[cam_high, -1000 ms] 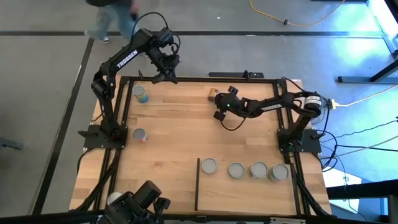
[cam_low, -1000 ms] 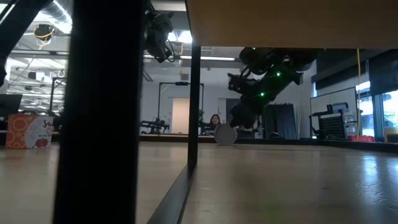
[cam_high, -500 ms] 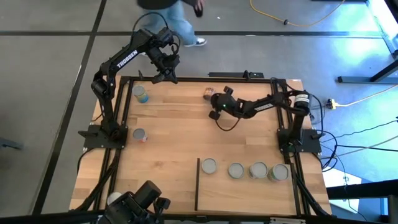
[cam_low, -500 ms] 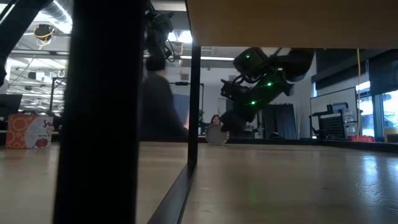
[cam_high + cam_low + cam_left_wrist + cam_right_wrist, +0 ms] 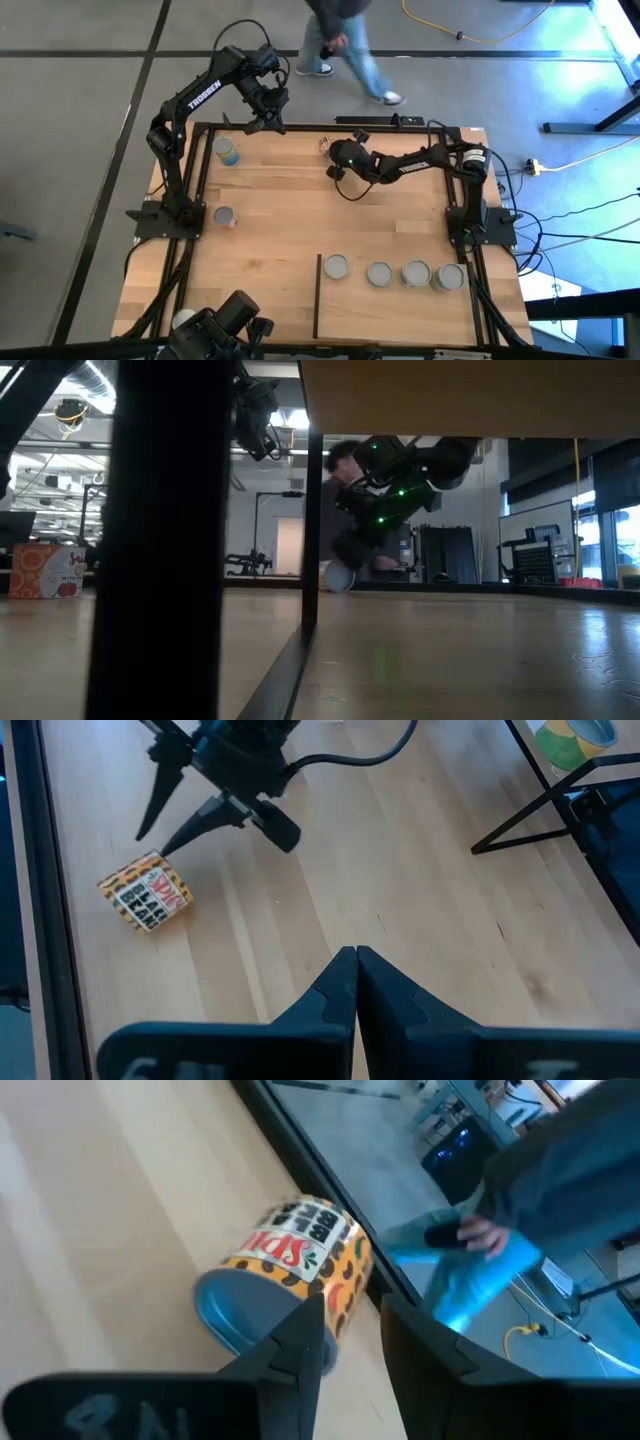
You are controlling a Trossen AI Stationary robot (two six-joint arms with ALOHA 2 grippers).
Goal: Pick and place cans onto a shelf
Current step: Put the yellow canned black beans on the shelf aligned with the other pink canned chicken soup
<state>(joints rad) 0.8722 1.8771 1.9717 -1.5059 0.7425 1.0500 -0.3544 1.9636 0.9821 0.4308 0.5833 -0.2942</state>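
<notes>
Orange-labelled bean can (image 5: 146, 891) lies tipped at the table's twelve o'clock edge, right gripper (image 5: 160, 805) open just beside it. Round and loose, it could roll off if nudged. Left gripper (image 5: 355, 960) shut, waiting.

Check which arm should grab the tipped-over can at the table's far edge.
Right. The right gripper is open and right at the tipped-over can, which lies on its side just past its fingertips. The left gripper is shut and raised over the far edge, farther off.
</notes>
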